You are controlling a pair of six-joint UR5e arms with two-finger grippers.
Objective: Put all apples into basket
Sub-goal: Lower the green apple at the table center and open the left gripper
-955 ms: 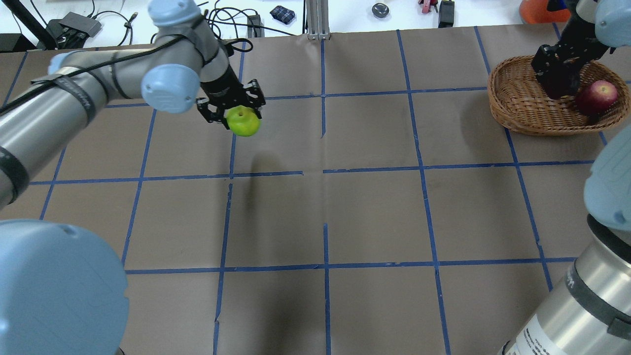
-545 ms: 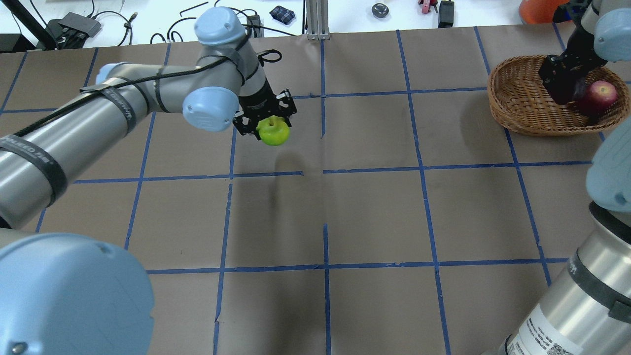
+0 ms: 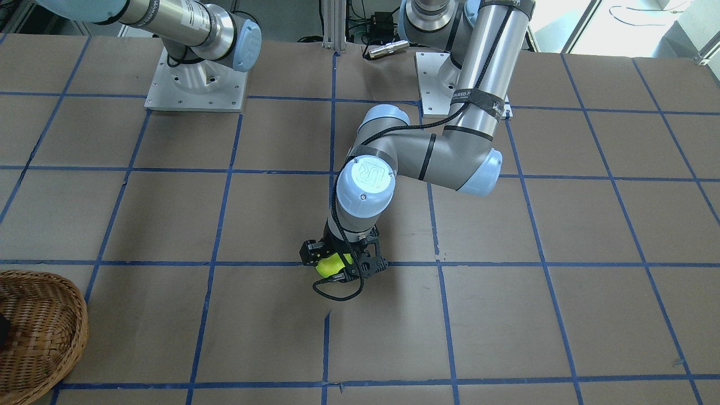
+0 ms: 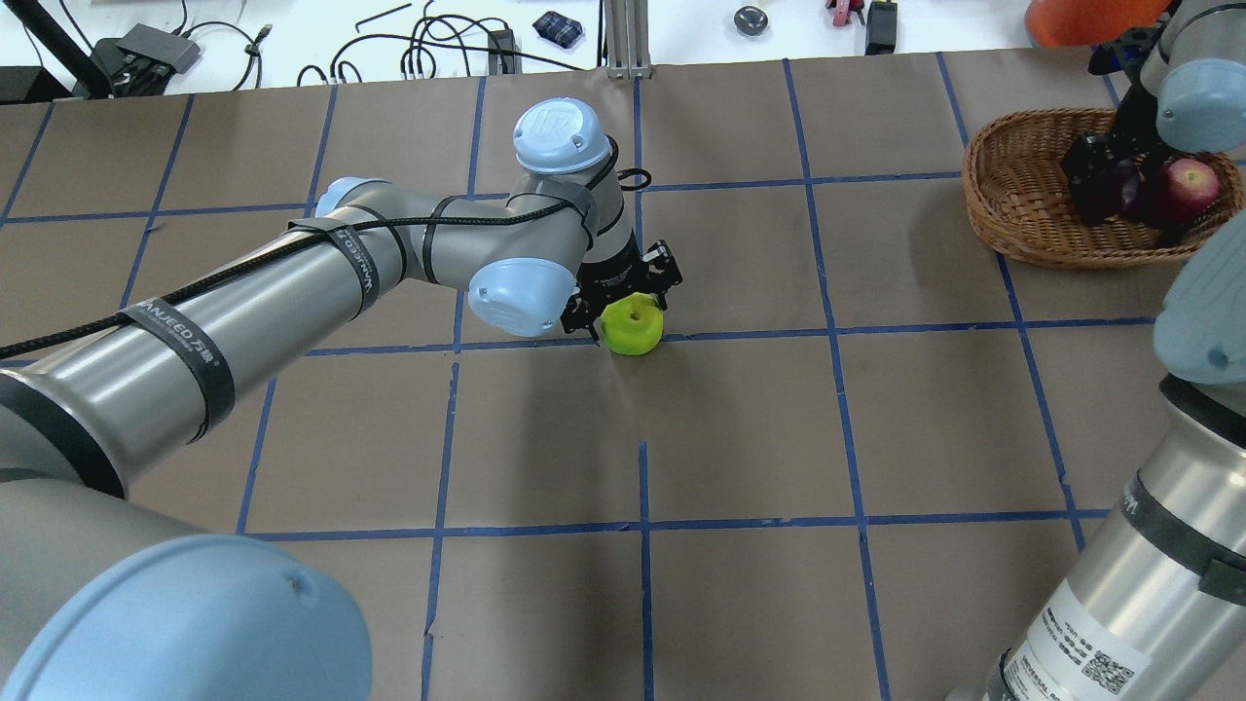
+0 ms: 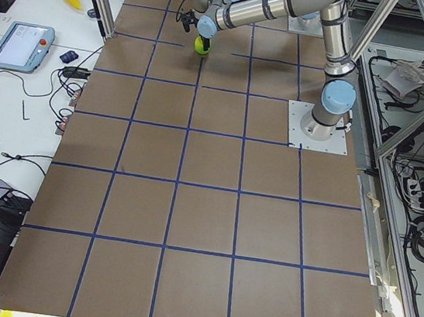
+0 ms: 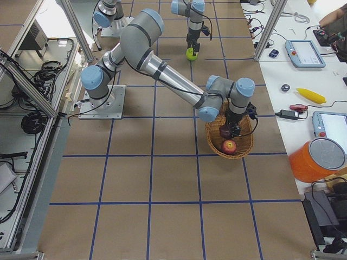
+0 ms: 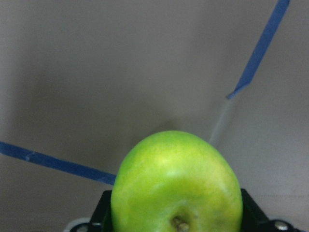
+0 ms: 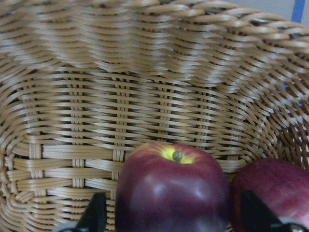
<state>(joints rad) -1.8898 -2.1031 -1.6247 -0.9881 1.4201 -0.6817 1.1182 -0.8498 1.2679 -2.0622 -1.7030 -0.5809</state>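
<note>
My left gripper (image 4: pixel 629 313) is opening around the yellow-green apple (image 4: pixel 633 327), low over the brown paper near the table's middle; the same apple (image 7: pixel 176 186) fills the left wrist view. The wicker basket (image 4: pixel 1017 195) stands at the far right. My right gripper (image 4: pixel 1098 185) hangs inside it, open, its fingers (image 8: pixel 98 212) on either side of the dark maroon apple (image 8: pixel 171 193) with a thin gap on each side. The red apple (image 4: pixel 1183 185) lies beside it in the basket and also shows in the right wrist view (image 8: pixel 275 193).
Blue tape lines (image 4: pixel 642 336) cross the brown paper. Behind the far edge lie cables (image 4: pixel 428 39), small tools and an orange container (image 4: pixel 1071 19). In the front view the basket (image 3: pixel 45 326) sits at the lower left corner.
The left arm has carried the green apple rightward and nearer, from the far left square to the middle. The right gripper shifted slightly inside the basket, and the maroon apple now shows beside it.
</note>
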